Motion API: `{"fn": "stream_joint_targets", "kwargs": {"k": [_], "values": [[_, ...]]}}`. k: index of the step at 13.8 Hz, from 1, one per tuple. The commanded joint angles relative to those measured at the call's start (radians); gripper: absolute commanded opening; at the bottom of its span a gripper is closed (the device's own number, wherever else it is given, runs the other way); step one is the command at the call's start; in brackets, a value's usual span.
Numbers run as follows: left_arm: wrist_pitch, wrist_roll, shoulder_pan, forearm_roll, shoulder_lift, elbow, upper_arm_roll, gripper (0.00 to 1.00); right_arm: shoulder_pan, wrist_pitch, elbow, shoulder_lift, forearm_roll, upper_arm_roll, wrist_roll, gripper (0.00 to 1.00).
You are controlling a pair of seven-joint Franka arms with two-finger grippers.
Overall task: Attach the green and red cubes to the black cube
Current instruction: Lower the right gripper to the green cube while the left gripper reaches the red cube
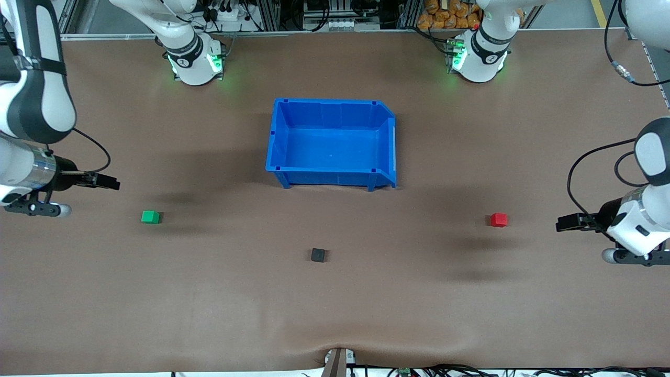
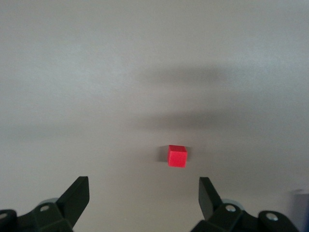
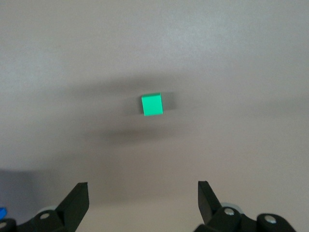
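The black cube sat nearest the front camera, alone on the brown tabletop, roughly midway between my two arms. It was small, matte and sharp-edged, with nothing touching it.

A little farther from the camera lay the other two. The green cube rested toward my right arm's end and the red cube toward my left arm's end, each well apart from the black one. Both were plain matte blocks of the same size, with flat faces that should give my fingers good purchase.

My right claw hung over the tabletop near the green cube with its jaws spread wide and nothing in them. My left claw did likewise near the red cube.

As I judged it, the step in hand was the first reach. To do it well, I needed to centre each cube between the fingers, square the pads to two parallel faces, and come straight down so the light block was not nudged aside.

Farthest stood the blue bin, glossy moulded plastic with one cut corner, and it held nothing.
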Motion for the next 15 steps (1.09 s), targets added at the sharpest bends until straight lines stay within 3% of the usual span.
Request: {"fn": "stream_joint_targets", "kwargs": {"k": [1,8,11,15], "values": [[-0.005,-0.068,0.003,-0.037,0.063,0.022,-0.003,1.00,0.015,0.127,-0.083,0.008,-0.005,0.000,-0.002,1.00],[-0.011,-0.065,-0.029,-0.058,0.178,-0.006,-0.014,1.00,0.023,0.257,-0.091,0.134,-0.005,0.000,-0.005,1.00],[-0.006,-0.079,-0.029,-0.159,0.246,-0.033,-0.031,1.00,0.025,0.334,-0.091,0.203,-0.005,0.002,-0.005,1.00],[0.021,-0.088,-0.063,-0.057,0.278,-0.040,-0.029,1.00,0.032,0.400,-0.089,0.274,-0.007,0.002,-0.011,1.00]]}}
